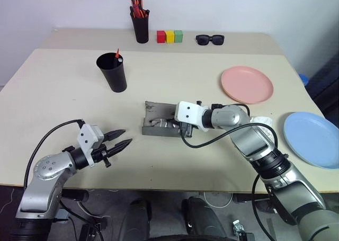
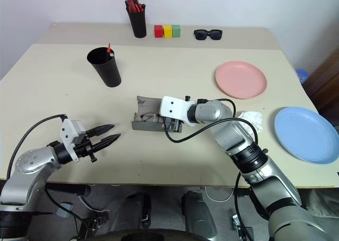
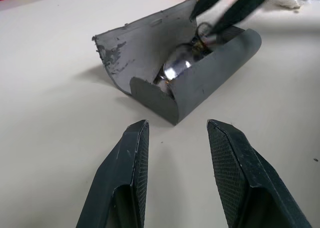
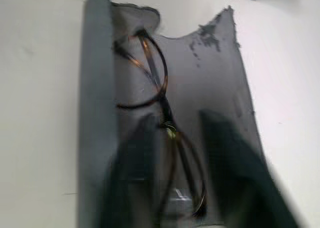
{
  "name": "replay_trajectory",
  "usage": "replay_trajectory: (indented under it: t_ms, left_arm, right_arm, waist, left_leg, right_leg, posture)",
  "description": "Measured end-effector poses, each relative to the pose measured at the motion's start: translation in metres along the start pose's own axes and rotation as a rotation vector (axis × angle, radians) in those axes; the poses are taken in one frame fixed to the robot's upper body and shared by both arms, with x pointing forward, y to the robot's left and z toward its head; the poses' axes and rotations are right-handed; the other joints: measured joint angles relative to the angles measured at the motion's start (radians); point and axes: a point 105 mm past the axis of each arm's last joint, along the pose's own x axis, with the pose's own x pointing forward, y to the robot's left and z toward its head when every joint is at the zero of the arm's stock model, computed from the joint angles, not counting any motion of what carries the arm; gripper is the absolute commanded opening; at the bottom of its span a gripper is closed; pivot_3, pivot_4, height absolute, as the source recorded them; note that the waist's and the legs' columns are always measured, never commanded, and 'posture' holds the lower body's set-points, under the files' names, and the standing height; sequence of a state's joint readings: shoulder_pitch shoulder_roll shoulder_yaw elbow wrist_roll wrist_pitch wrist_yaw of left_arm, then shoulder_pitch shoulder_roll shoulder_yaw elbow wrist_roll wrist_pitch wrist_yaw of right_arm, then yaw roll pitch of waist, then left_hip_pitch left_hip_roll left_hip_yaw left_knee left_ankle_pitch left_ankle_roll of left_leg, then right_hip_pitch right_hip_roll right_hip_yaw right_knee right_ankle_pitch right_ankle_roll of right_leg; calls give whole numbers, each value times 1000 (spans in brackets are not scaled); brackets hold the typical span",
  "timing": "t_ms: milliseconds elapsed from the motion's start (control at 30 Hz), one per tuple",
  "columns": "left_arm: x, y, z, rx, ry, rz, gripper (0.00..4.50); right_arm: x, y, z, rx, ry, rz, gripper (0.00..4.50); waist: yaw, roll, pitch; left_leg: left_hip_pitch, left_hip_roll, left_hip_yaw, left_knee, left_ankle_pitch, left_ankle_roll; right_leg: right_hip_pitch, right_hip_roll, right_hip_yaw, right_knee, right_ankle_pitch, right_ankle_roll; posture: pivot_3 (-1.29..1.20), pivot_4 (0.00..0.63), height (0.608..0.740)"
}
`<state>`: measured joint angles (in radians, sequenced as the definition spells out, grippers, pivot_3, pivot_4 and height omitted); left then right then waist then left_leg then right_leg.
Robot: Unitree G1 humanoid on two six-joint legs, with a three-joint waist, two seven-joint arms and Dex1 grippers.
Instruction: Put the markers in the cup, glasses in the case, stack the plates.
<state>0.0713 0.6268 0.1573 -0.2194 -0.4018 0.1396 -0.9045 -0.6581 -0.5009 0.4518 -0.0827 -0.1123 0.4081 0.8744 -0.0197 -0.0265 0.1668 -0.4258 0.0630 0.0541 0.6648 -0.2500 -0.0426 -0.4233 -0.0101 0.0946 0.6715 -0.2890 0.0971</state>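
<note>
Grey case lies mid-bench, lid up, glasses inside. Right gripper jaws parted over them; left gripper jaws apart, empty. Next: withdraw, close lid.

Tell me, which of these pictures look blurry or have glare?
Right wrist view: the right gripper shows as dark smears, and the glasses in the case are soft. Left wrist view: sharp, with a bright glint on a lens inside the case. Both head views: clear, evenly lit, soft shadows beside the cup.
</note>
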Motion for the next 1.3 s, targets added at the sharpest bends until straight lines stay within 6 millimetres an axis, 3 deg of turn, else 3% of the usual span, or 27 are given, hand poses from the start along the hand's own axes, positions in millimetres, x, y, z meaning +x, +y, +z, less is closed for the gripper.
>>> replay_trajectory:
  t_ms: [33, 133, 233, 300, 433, 533, 667, 733, 933, 1033, 1167, 1300]
  left_arm:
    - [0, 0, 0, 0, 0, 1, 1850]
    - [3, 5, 5, 5, -16, 25, 1850]
    - [11, 15, 16, -33, -58, 60, 1048]
    - [25, 27, 40, -84, -130, 77, 81]
    - [52, 43, 85, -78, -177, 60, 13]
    - [77, 41, 98, -84, -136, -2, 13]
    - [117, 46, 99, -84, -7, -43, 13]
    - [140, 52, 103, -122, 31, -58, 13]
    - [179, 67, 94, -191, 156, -74, 13]
    - [186, 61, 78, -186, 227, -140, 13]
    - [180, 57, 59, -161, 301, -218, 13]
    - [170, 56, 57, -88, 323, -286, 13]
  right_arm:
    - [-1, -1, 1, 3, -4, -5, 3407]
    - [-6, -8, 4, 20, -27, -32, 3407]
    - [-11, -11, 11, 18, -59, -46, 3446]
    - [-20, -12, 18, 9, -95, -59, 3446]
    - [-42, -6, 17, 0, -124, -82, 3446]
    - [-50, 4, 12, 22, -131, -87, 3446]
    - [-63, 12, 5, 60, -133, -137, 3446]
    - [-74, 14, -10, 109, -99, -205, 3446]
    - [-92, 30, -34, 203, -21, -300, 3446]
    - [-98, 32, -30, 206, -25, -342, 3446]
    - [-107, 31, -32, 225, -15, -394, 3446]
    - [-110, 34, -32, 245, -22, -403, 3446]
  waist:
    - [0, 0, 0]
    - [2, 0, 0]
    - [5, 0, 0]
    - [11, -1, 0]
    - [8, -1, 0]
    - [6, -1, 0]
    - [4, -1, 0]
    - [10, -1, 0]
    - [0, -1, 0]
    - [-1, -1, 0]
    - [4, -1, 0]
    - [6, -1, 0]
  left_leg:
    - [0, 0, 0, 0, 0, 0]
    - [0, 0, 0, 0, 0, 0]
    - [0, 0, 0, 0, 0, 0]
    - [-1, -1, -2, 1, 0, 0]
    - [-1, -2, -3, 1, 0, 0]
    - [0, -2, -4, 1, 0, 0]
    - [0, -3, -4, 1, 0, 0]
    - [-1, -3, -4, 1, 0, 0]
    - [-1, -4, -4, 0, 0, 0]
    - [-1, -4, -5, -1, 0, 0]
    - [-1, -4, -5, -1, 0, 0]
    - [-1, -4, -5, 0, 0, 0]
  right_leg:
    - [0, 0, 0, 0, 0, 0]
    - [0, 0, 0, 0, 0, 0]
    - [0, 0, 0, 0, 0, 0]
    - [1, 0, -1, 0, 0, 1]
    - [2, 0, -1, 0, 0, 1]
    - [2, 0, -1, 0, 0, 1]
    - [2, 1, -1, 0, 0, 1]
    - [2, 1, -1, 0, 0, 1]
    - [2, 1, 0, -1, 0, 2]
    - [2, 1, 0, -1, 0, 2]
    - [2, 1, 0, -1, 0, 2]
    - [2, 1, 0, -2, 0, 2]
  posture:
    - [0, 150, 732]
    - [0, 150, 732]
    - [0, 150, 732]
    - [0, 150, 732]
    - [0, 150, 732]
    - [0, 150, 732]
    - [0, 150, 732]
    - [0, 150, 732]
    - [0, 150, 732]
    - [0, 150, 732]
    - [0, 150, 732]
    - [0, 150, 732]
